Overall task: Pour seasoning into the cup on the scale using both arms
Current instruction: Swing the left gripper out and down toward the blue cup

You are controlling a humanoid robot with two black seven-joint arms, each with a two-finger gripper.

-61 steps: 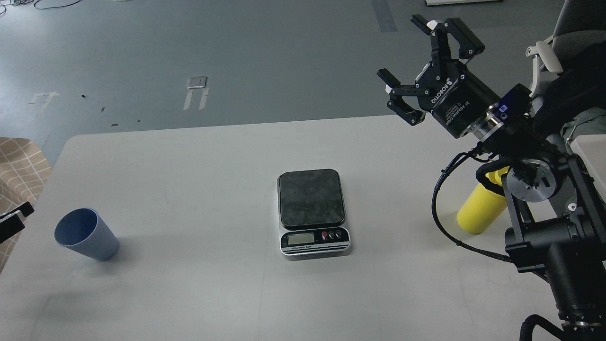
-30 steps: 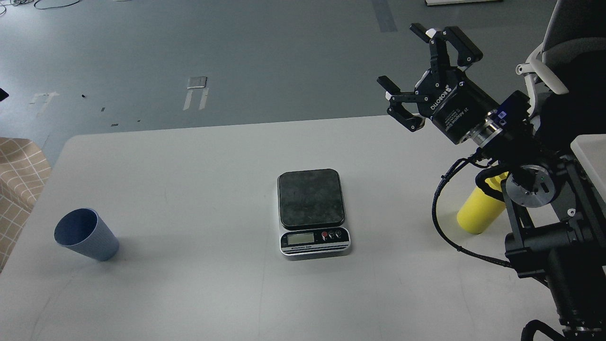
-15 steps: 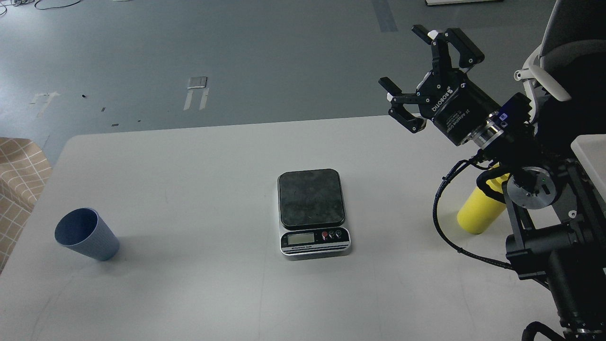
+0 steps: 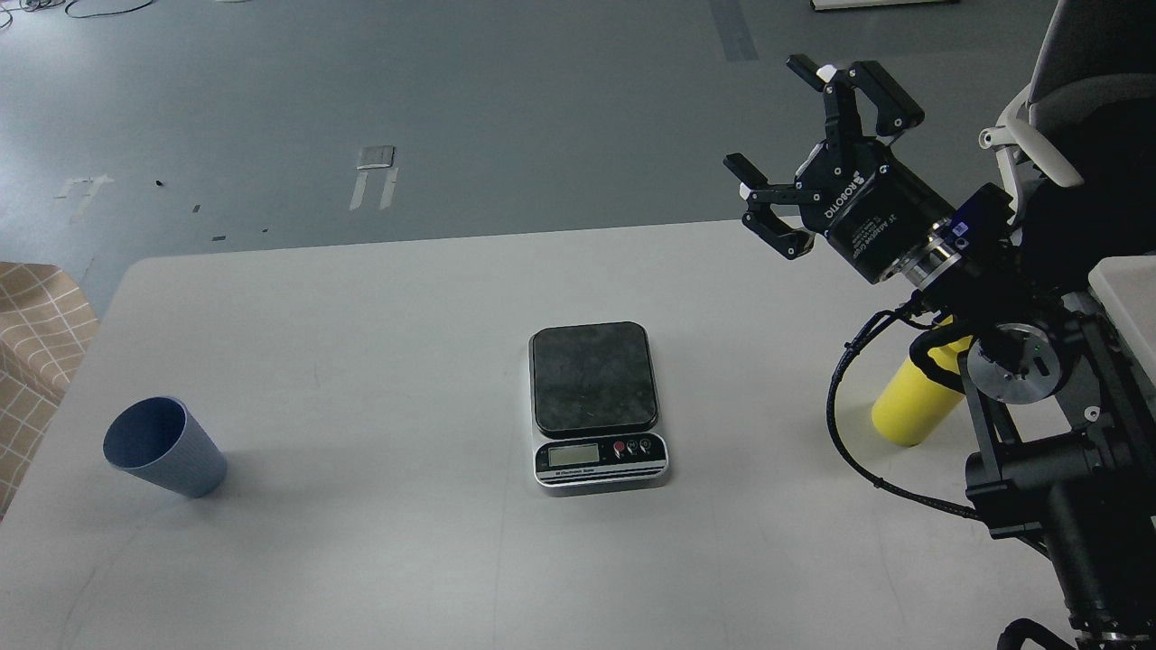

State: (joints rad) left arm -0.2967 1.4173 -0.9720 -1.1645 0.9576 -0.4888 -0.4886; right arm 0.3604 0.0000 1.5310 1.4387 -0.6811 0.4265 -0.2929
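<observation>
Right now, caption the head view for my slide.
Open right gripper raised above table; cup, scale, seasoning untouched.

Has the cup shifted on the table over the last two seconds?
No. The cup sits at the same spot left of the scale, near the table's left edge, untouched.

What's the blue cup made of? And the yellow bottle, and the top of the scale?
The cup looks like matte blue-grey plastic, with fine ribs down its outside, though ribbed paper is possible. The yellow bottle, partly hidden behind the arm, looks like smooth, slightly shiny plastic. The scale has a dark, faintly mottled platform, perhaps coated metal or glass, and a silvery front panel.
</observation>
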